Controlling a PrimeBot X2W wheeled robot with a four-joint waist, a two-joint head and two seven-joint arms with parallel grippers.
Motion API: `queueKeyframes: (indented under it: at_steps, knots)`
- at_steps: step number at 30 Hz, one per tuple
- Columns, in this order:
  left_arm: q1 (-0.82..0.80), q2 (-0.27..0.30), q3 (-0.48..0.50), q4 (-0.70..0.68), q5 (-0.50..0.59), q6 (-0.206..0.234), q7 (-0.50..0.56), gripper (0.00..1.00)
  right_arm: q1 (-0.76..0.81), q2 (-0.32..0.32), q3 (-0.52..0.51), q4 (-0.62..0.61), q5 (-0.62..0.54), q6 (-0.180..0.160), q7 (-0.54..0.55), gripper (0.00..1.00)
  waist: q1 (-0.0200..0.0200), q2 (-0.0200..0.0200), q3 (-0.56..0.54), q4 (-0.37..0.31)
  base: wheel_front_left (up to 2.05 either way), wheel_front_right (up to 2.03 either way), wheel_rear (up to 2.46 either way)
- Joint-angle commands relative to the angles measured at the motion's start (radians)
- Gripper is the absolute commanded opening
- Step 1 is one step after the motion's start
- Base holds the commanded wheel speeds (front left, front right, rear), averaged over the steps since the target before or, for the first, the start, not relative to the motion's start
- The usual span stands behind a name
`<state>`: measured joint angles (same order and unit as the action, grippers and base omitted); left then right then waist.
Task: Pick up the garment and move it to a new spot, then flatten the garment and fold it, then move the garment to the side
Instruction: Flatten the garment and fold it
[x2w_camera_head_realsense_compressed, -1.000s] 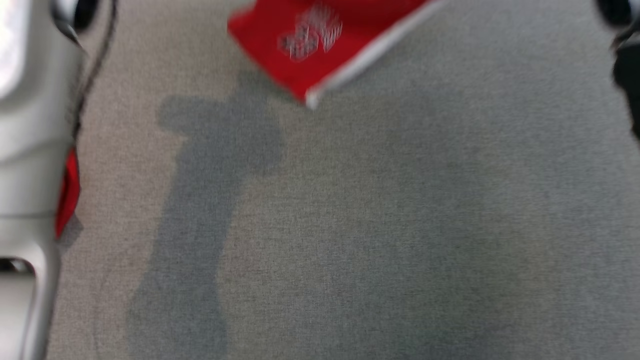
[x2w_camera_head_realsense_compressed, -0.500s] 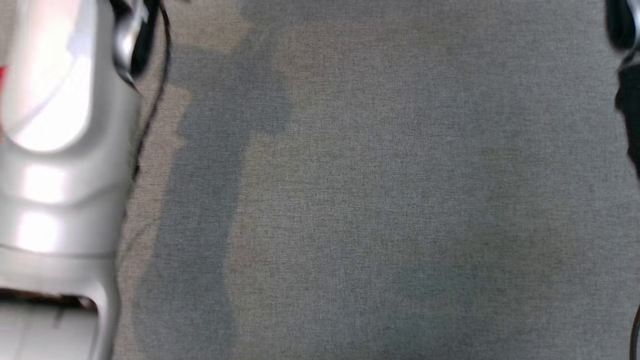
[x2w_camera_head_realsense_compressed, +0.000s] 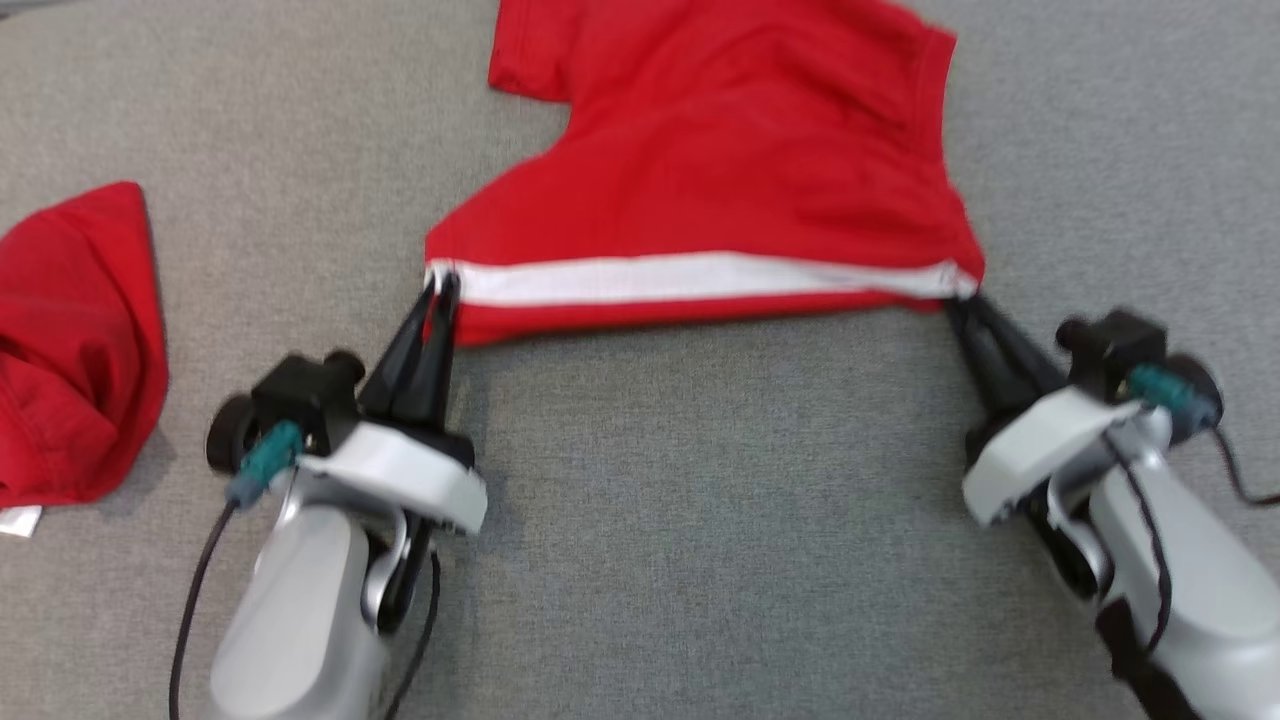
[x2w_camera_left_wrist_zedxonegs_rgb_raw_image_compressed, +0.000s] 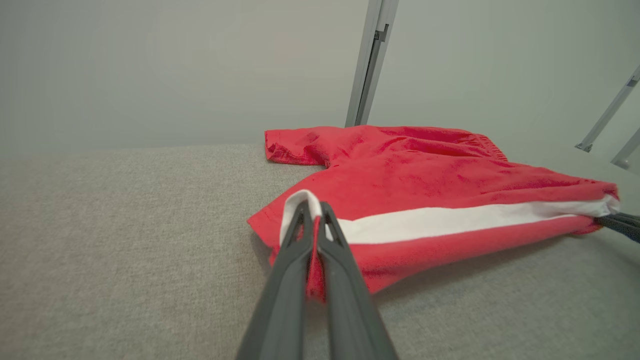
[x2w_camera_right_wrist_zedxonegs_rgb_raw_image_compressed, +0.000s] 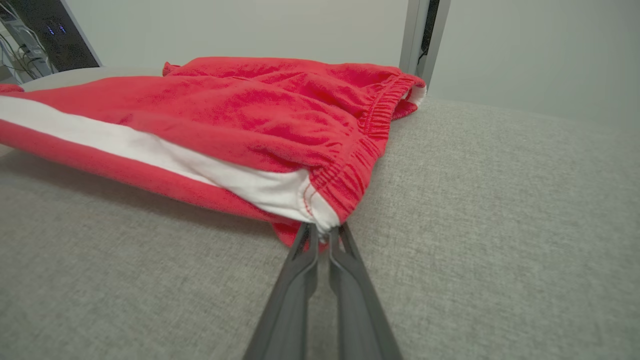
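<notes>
Shorts (x2w_camera_head_realsense_compressed: 720, 170): red, one white stripe (x2w_camera_head_realsense_compressed: 700, 278); spread on grey surface (x2w_camera_head_realsense_compressed: 700, 520); near edge raised slightly, stretched between the two grippers. Left gripper (x2w_camera_head_realsense_compressed: 442, 285): clamped tight on the hem corner at the stripe's left end. Right gripper (x2w_camera_head_realsense_compressed: 962, 305): clamped tight on the opposite corner, at the elastic waistband (x2w_camera_right_wrist_zedxonegs_rgb_raw_image_compressed: 370, 130). Second red garment (x2w_camera_head_realsense_compressed: 80, 340): crumpled; lying at far left, well apart from the shorts.

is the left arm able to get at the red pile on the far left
Probably not yet: the left gripper is shut on a corner of the shorts. The pile lies close on its left, so once it lets go, likely yes.
</notes>
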<state>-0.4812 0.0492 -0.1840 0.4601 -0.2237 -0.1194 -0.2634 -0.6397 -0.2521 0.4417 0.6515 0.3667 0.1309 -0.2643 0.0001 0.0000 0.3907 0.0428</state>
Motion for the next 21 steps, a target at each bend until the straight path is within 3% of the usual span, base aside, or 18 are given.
queueKeyframes:
  at_steps: [1, 21]
  knots:
    - [0.066, 0.004, 0.012, -0.015, -0.016, -0.002, -0.002, 0.00, 0.067, -0.013, 0.024, -0.013, 0.022, 0.000, 0.000, 0.00, -0.0001, 0.0000, -0.063, -0.013, 0.00, 0.00, 0.00]
    - [0.494, 0.004, 0.005, -0.001, -0.048, -0.010, -0.002, 0.00, 0.505, 0.009, 0.054, -0.048, 0.074, 0.000, 0.000, 0.00, -0.0001, 0.0000, -0.400, -0.007, 0.00, 0.00, 0.00]
